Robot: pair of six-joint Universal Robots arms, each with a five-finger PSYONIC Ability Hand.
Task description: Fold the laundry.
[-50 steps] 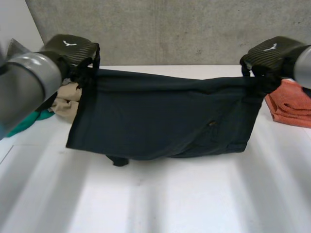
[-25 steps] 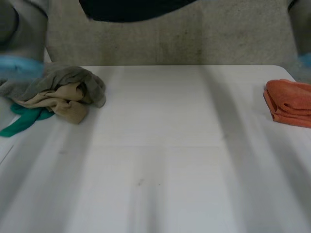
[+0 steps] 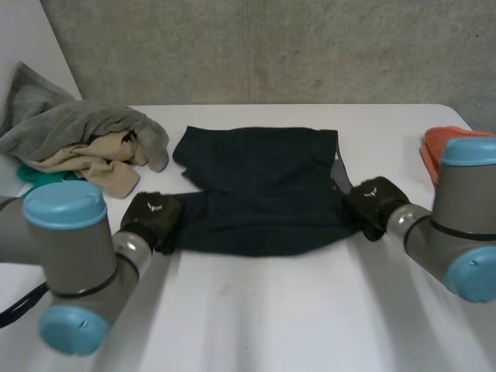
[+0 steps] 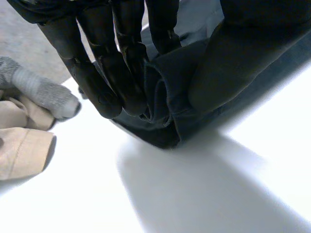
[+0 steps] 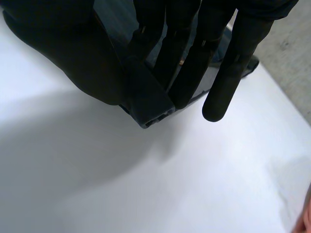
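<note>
A dark navy garment [image 3: 263, 186] lies spread flat in the middle of the white table [image 3: 256, 310]. My left hand [image 3: 152, 219] is at its near left corner, fingers and thumb pinching a bunched fold of the dark cloth [image 4: 165, 97]. My right hand [image 3: 373, 204] is at the near right corner, pinching a thick folded edge of the cloth [image 5: 148, 99] between thumb and fingers. Both hands are still moving fast, low, just above the table surface.
A heap of grey, beige and teal laundry [image 3: 85, 147] sits at the far left, close to my left hand. A folded orange cloth [image 3: 435, 147] lies at the far right behind my right arm. A concrete wall stands behind the table.
The garment hung lifted between both raised hands, swung up high, and now lies laid down on the table with both hands lowered to its near corners.
</note>
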